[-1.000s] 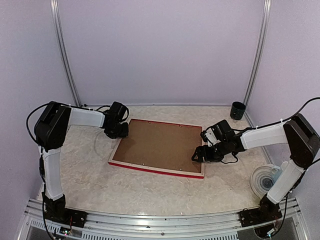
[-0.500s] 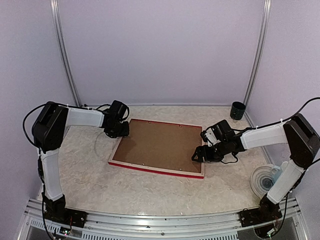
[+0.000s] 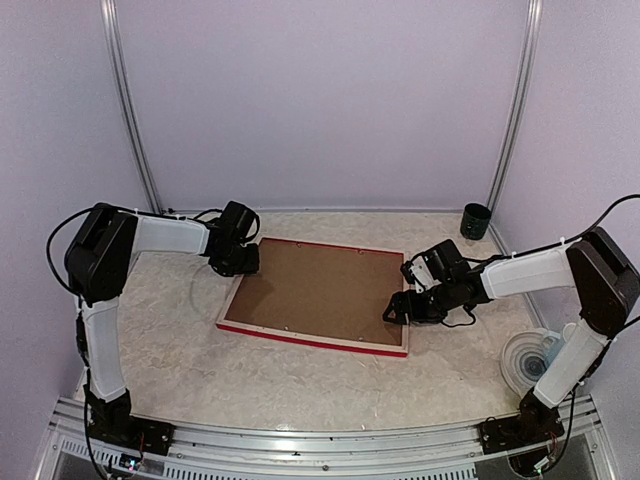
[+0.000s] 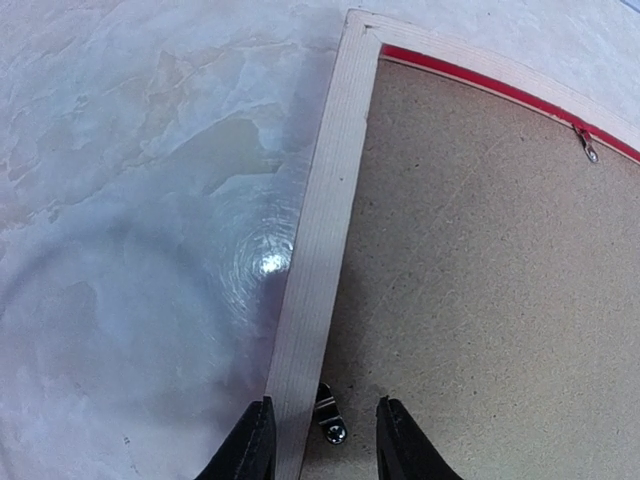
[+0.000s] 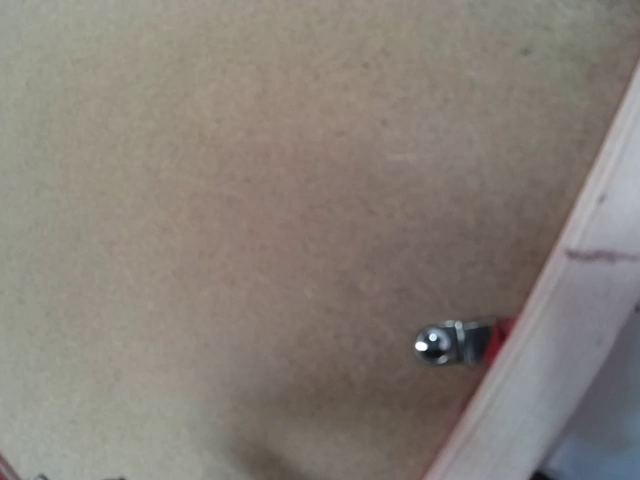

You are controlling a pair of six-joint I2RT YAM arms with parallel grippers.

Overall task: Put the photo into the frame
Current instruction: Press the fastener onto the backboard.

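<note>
the table is carrying a marbled pale surface. at the left, the left gripper is hovering low over the far left corner of the frame. its two dark fingers are standing partly apart, straddling the inner edge of the frame's pale wooden left rail. a small metal clip is lying between them; no contact with the clip or the rail is showing.

the frame is lying flat and face down in the middle of the table, between the two arms. its red near edge is facing the arm bases. a brown hardboard panel is filling the opening of the frame, sitting inside the pale rails. a second metal tab is showing on the far rail.

at the right, the right gripper is reaching over the frame's right rail, near the near right corner. its jaws are standing wide apart, and nothing is showing between them. its wrist camera is looking closely at the panel and at a silver clip that is projecting from the pale rail onto the panel.

further right, a dark cup is standing upright at the far edge of the table. a clear round container is resting beside the right arm's base.
</note>
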